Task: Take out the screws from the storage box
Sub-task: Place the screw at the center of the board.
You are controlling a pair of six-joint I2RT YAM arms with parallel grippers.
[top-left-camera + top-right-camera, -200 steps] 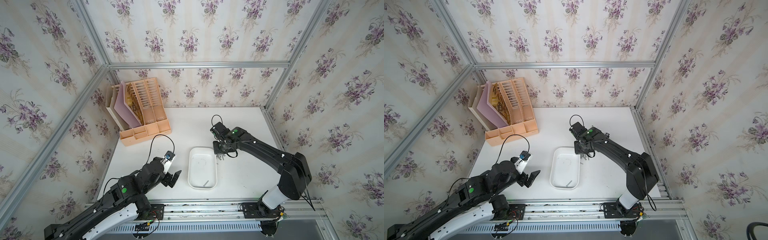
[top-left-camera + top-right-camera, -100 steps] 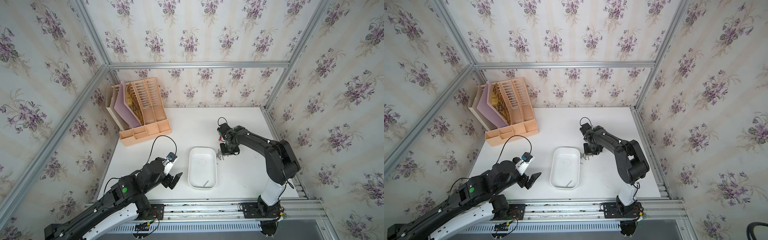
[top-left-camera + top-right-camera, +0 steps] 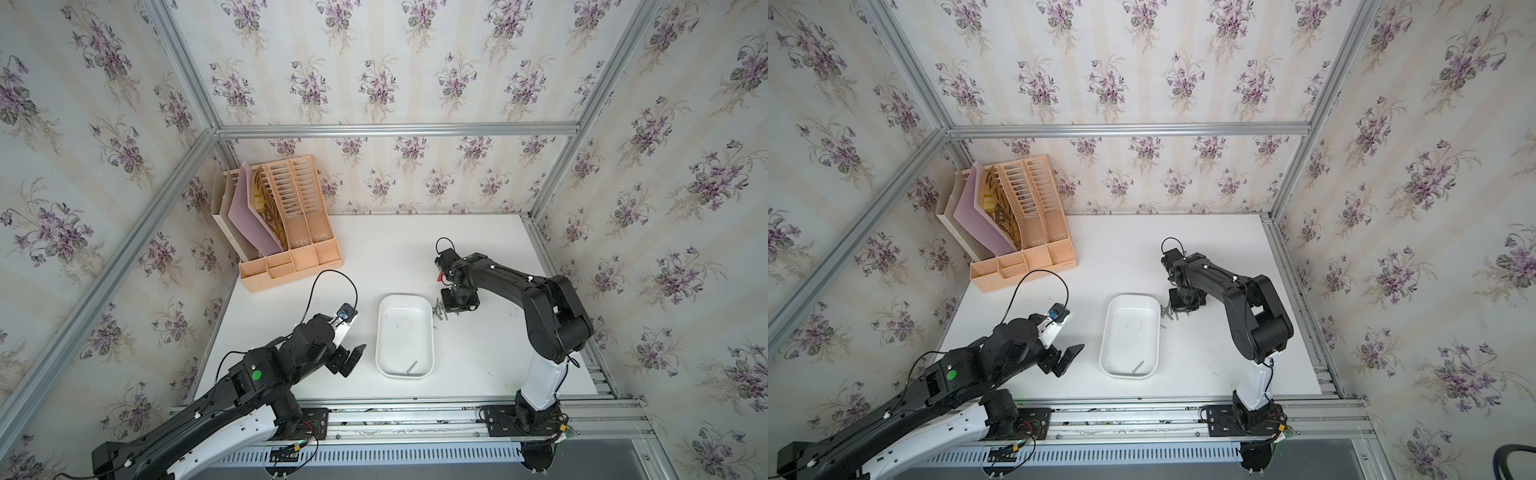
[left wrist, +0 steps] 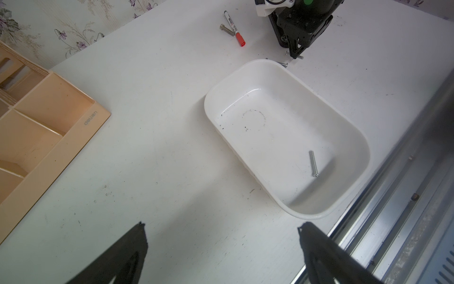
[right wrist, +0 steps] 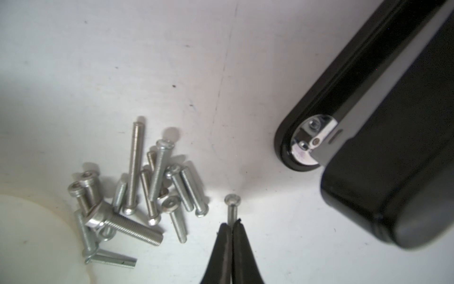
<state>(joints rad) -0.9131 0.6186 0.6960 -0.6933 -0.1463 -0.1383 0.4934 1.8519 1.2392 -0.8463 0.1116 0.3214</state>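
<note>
The right pincer (image 5: 232,225), pinching one screw (image 5: 232,205) at 1 o'clock of the box (image 3: 379,340) beside the pile (image 5: 137,196), may let it roll across the counter (image 3: 374,249) on release, while the last screw (image 3: 411,366) lies near the box's 6 o'clock wall, awkward for the wide-open left pincer (image 3: 349,360).

I count one white storage box (image 3: 405,340) with a single screw (image 4: 313,163) in it, and roughly fifteen screws (image 5: 147,194) heaped just outside, too tangled to be sure. There is another screw (image 4: 227,30) beside one marker pen (image 4: 234,29), one file organizer (image 3: 309,232) and one stapler (image 5: 393,172).
</note>
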